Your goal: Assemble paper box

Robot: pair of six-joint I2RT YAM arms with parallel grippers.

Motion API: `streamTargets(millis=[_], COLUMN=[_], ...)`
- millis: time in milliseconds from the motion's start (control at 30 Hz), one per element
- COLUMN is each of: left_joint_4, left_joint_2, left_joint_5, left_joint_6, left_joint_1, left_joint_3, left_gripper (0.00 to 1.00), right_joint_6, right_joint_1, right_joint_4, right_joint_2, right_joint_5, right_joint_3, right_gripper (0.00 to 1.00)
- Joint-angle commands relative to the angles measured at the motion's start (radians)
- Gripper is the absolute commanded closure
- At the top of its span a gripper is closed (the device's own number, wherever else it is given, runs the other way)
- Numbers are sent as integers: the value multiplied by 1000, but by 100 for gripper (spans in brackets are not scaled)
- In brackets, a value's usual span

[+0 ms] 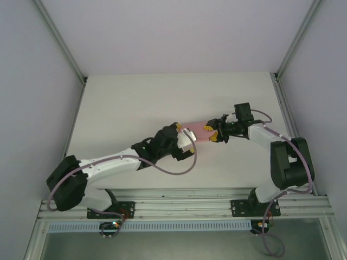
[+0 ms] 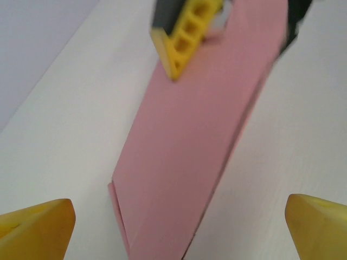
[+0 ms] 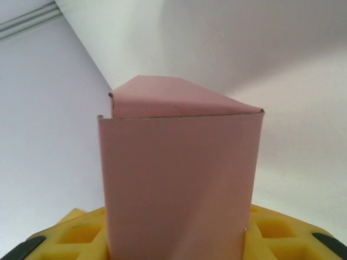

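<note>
Card first: the salmon-pink paper box is at the middle of the white table, stretched lengthwise between my two grippers, which meet it from opposite ends.

On the top camera the right gripper has come in from the right side, and its yellow tips bracket the right-hand end of the box, one on each side. On the right wrist camera the card rises straight up out of the gap between the yellow pads, which sit close against it on both sides. So I read those jaws as partly closed and gripping the box by that end. At the far end the box shows two layers of card parted a little, the rear one sloping away behind the front panel.

The left gripper sits at the other end. On the left wrist camera its jaws stand as wide as they go, with the yellow fingertips out at the bottom corners of the frame. The near end of the box lies between them, apart from both, so that gripper holds nothing. Farther along the same pink face, one yellow finger of the right gripper presses against the card.

I cannot tell whether the underside of the box rests on the table or hangs just above it
</note>
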Motion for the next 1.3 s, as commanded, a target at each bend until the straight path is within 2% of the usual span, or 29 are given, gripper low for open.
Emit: streamTargets(millis=[0, 100, 167, 333, 500, 600, 700, 733, 867, 900, 1000, 1100, 1200, 1267], left_joint_4=[44, 69, 65, 79, 68, 49, 20, 9, 5, -8, -99, -190, -355, -437], left_joint_2=[40, 86, 104, 112, 110, 107, 104, 102, 87, 83, 71, 62, 61, 65], left_joint_5=[-211, -247, -232, -183, -164, -131, -120, -117, -94, -82, -31, 29, 128, 178], left_joint_6=[236, 286, 290, 293, 293, 297, 295, 295, 283, 278, 265, 241, 239, 228], left_joint_1=[-10, 2, 10, 19, 19, 22, 23, 22, 34, 40, 58, 90, 123, 144], left_joint_3=[-10, 0, 11, 18, 39, 47, 59, 60, 47, 45, 60, 81, 121, 149], left_gripper=[0, 0, 0, 3, 29, 40, 47, 51, 55, 56, 58, 59, 59, 59], right_joint_6=[47, 15, -5, 44, 24, 24, -15, -32, -34, -26, -71, -174, -335, -512], right_joint_1=[-1, -3, -5, -5, -5, -5, -5, -7, -9, -11, -43, -110, -157, -157], right_joint_4=[-120, -196, -261, -215, -228, -215, -246, -262, -223, -200, -194, -190, -139, -109], right_joint_2=[11, -6, -12, -18, -5, -4, 0, 0, -21, -30, -73, -150, -249, -300], right_joint_5=[-120, -123, -132, -173, -185, -190, -192, -189, -141, -127, -10, 194, 421, 481], right_joint_3=[34, 57, 72, 41, 44, 40, 50, 53, 37, 29, 28, 44, 27, 16], right_gripper=[61, 61, 60, 61, 58, 57, 47, 47, 39, 32, 1, 0, 0, 0])
